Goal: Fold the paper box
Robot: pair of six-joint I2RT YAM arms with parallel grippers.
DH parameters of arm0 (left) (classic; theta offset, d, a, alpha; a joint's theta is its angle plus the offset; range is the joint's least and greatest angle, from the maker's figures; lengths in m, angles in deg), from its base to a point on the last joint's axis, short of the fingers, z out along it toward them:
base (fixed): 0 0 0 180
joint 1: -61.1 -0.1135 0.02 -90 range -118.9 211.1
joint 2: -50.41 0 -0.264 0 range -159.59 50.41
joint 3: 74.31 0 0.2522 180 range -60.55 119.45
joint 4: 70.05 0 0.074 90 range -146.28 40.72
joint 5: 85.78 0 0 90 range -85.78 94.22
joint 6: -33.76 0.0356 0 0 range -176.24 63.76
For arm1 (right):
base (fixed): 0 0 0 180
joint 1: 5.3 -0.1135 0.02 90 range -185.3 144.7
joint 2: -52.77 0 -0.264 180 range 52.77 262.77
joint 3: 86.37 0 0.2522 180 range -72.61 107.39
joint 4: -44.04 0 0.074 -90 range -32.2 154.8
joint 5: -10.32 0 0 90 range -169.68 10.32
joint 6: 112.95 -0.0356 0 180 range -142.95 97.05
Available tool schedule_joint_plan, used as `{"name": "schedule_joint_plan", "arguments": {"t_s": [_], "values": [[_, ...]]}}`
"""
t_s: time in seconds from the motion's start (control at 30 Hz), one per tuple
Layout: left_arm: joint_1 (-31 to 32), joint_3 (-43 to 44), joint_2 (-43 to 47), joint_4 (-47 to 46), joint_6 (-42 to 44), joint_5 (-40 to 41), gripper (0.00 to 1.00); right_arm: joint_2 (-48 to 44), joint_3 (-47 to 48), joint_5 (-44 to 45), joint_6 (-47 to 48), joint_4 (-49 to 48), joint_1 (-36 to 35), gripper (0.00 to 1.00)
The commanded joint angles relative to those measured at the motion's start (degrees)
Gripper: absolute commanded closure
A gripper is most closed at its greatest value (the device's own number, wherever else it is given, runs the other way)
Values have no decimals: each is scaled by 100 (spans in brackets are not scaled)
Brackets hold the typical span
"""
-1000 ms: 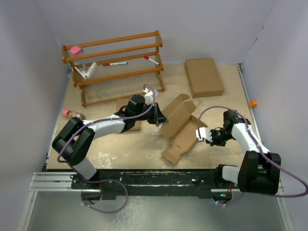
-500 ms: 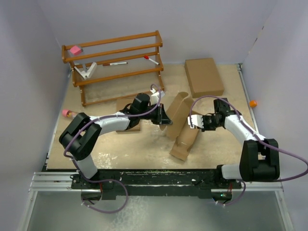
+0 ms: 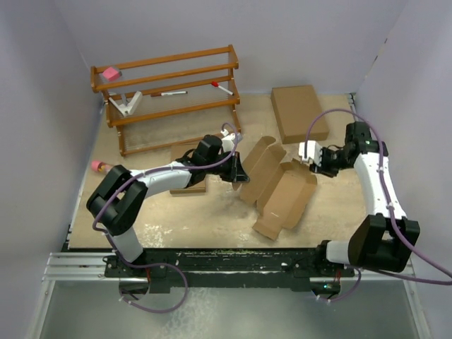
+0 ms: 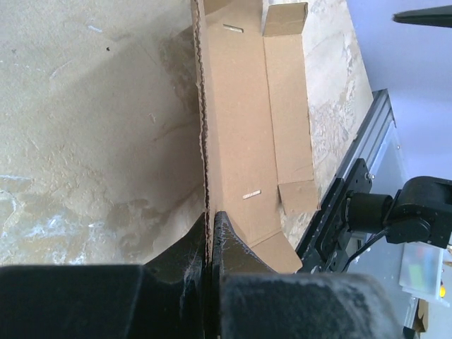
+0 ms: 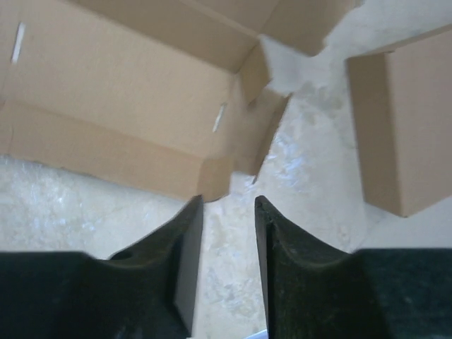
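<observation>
The paper box [image 3: 281,189] is a brown cardboard blank lying partly unfolded mid-table, its panels spread in a shallow trough. My left gripper [image 3: 242,180] is shut on the box's left edge; in the left wrist view that wavy edge [image 4: 205,141] runs straight into the closed fingers [image 4: 210,215], with the inner panel [image 4: 240,127] stretching away. My right gripper [image 3: 305,152] hovers at the box's far right end, open and empty. In the right wrist view a corner flap of the box [image 5: 212,180] lies just ahead of the gripper [image 5: 228,201], apart from both fingers.
A flat closed brown box [image 3: 299,113] lies at the back right, also to the right [image 5: 413,127] in the right wrist view. A wooden rack [image 3: 169,92] with small items stands back left. Another brown box [image 3: 180,152] sits under the left arm. An orange ball [image 3: 371,151] rests by the right wall.
My right gripper has opened, let go of the box and risen toward the back of the table. The raised panels have dropped outward and the box lies wider. The left grip is unchanged.
</observation>
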Motion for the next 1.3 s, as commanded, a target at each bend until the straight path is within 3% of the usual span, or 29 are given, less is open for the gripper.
{"name": "schedule_joint_plan", "arguments": {"t_s": [0.0, 0.13, 0.27, 0.43, 0.6, 0.77, 1.13, 1.27], "values": [[-4, 259, 295, 71, 260, 128, 96, 275, 599, -822, -1937, -292, 67, 57], [-6, 460, 249, 401, 456, 208, 96, 1156, 915, -685, -3502, -1146, 359, 52], [2, 696, 186, 637, 623, 256, 96, 2154, 1313, -1087, -4159, -1298, 687, 50], [1, 860, 182, 853, 828, 310, 96, 3176, 2104, -1822, -3804, -347, 754, 38], [2, 1037, 103, 1052, 948, 293, 96, 3456, 2459, -1848, -3159, 53, 698, 29], [-1, 1163, 40, 1157, 1020, 260, 96, 3035, 2001, -1225, -3248, -645, 435, 25], [-6, 1435, 14, 1530, 1279, 262, 96, 3119, 1600, -319, -3504, -1456, -52, 35], [-7, 1597, -17, 1730, 1429, 247, 96, 3086, 1530, -56, -3652, -1759, -230, 53]]}}
